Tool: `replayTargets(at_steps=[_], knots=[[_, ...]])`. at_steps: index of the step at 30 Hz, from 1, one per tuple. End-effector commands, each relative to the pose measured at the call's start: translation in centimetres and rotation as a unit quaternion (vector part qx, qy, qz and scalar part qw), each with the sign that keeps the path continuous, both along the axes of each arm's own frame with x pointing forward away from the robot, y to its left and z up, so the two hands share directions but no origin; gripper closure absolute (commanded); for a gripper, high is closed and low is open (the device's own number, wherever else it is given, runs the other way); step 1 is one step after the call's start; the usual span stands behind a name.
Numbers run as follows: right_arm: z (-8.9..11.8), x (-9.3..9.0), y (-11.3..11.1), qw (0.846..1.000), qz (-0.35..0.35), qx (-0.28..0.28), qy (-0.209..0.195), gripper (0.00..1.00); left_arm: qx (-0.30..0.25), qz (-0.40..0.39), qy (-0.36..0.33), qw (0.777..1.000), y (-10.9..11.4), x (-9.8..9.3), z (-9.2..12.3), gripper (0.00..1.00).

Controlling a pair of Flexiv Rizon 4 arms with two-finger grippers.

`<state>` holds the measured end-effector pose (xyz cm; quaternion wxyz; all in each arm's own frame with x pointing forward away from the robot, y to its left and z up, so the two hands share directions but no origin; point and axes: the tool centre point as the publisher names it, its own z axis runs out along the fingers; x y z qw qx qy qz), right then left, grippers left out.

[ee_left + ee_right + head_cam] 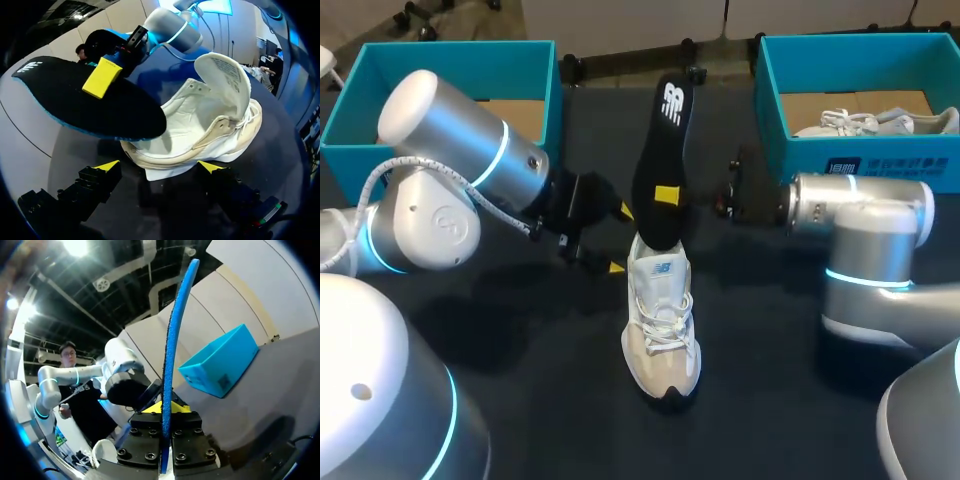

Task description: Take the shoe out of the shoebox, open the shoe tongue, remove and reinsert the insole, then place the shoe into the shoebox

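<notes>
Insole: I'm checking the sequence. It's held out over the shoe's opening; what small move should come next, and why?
Probably the right gripper should tip the insole's lower end into the shoe. The insole looks fully out, with its end at the collar. The tongue stands open, and the open left gripper waits at the heel.

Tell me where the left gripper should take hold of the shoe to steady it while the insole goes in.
Probably the shoe by its heel, pinched across both sides. It is the narrow end nearest the open left gripper, so come in from behind it. That leaves the opening clear, where the right gripper holds the insole and the tongue stands folded back.
</notes>
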<state>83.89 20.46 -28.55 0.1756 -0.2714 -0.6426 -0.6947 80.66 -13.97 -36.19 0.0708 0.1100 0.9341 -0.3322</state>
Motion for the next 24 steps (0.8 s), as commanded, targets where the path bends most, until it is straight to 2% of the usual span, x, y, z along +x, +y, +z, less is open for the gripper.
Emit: replayTargets(at_steps=[1,24], knots=[[-0.17,-0.13,0.30,1.000,-0.003,0.001,0.000,1.00,0.000,-0.002,0.000,1.000,-0.17,0.17,-0.06,0.00],[-0.69,-0.66,0.33,1.000,0.014,-0.008,0.011,1.00,-0.002,-0.011,0.003,1.000,-0.33,-0.40,-0.31,0.00]])
